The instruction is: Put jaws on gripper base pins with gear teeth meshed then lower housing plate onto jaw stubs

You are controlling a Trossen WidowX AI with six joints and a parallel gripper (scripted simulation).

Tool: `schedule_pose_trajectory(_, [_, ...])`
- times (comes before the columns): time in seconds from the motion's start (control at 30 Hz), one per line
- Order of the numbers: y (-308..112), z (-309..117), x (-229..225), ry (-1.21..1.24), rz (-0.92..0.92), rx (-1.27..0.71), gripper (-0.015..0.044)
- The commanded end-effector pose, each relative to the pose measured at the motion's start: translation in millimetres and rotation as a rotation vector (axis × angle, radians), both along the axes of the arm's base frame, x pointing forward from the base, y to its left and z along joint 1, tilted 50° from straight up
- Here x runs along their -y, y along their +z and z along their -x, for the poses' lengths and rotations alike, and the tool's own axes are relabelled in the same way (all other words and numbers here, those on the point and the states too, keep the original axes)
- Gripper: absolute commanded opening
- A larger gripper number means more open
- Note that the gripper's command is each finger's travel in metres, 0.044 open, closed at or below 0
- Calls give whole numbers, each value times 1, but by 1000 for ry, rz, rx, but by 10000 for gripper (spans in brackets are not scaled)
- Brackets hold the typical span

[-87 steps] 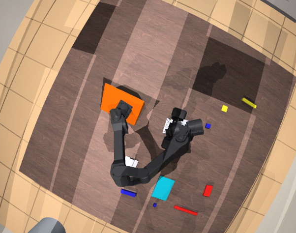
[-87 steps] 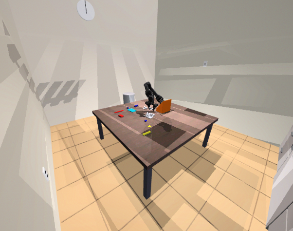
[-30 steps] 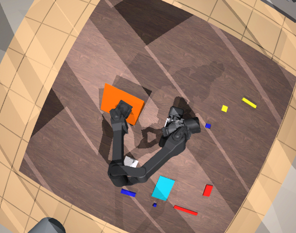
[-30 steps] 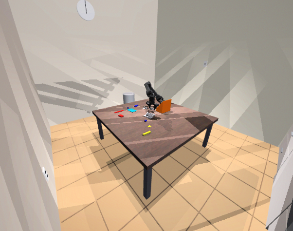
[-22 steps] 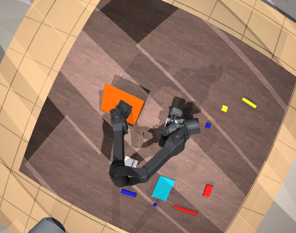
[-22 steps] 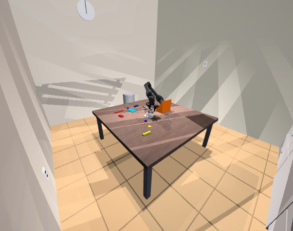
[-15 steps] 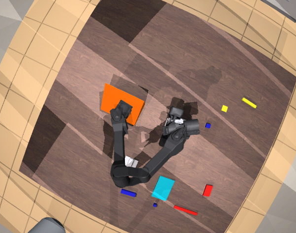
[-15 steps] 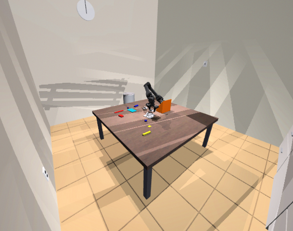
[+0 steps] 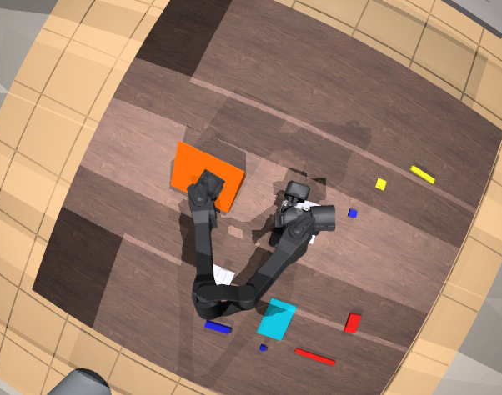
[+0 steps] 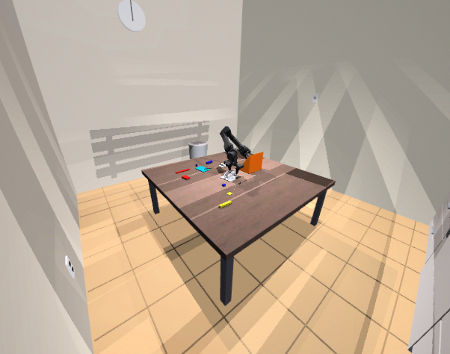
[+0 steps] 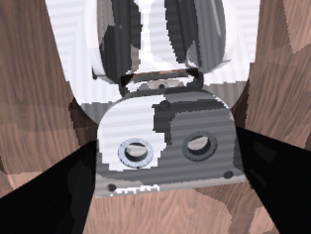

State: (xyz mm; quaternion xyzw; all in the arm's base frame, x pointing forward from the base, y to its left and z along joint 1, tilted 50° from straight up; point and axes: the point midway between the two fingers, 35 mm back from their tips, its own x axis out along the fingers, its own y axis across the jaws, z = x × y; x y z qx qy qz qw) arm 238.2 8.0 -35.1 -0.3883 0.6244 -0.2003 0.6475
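My gripper [image 11: 164,141] is shut on the housing plate [image 11: 131,119], fingers on its left and right edges. The plate is grey-white with a rounded far edge and two ringed holes. It hangs over the near end of the white gripper base [image 9: 313,206] [image 10: 229,177] [image 11: 69,35]. Two long grey jaws, the left jaw [image 11: 110,42] and the right jaw [image 11: 210,40], lie side by side on the base beyond the plate. The plate hides the pins, the stubs and any gear teeth. Whether the plate touches the stubs cannot be told. The arm covers much of the base in the top view.
An orange block [image 9: 183,165] [image 10: 253,163] stands beside the arm. A small white piece [image 9: 223,274] [image 10: 222,164] lies near the arm. A cyan plate [image 9: 277,318] [image 10: 202,169], a red block [image 9: 353,322], a yellow bar [image 9: 422,174] and a blue cube [image 9: 353,212] lie farther around.
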Motion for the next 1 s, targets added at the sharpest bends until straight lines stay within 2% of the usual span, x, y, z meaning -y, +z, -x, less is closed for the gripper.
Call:
schedule_pose_trajectory(0.0, [-3,1,5,4,6,-4,351])
schedule_pose_trajectory(0.97, [-8,0,11,9,9,-10,351])
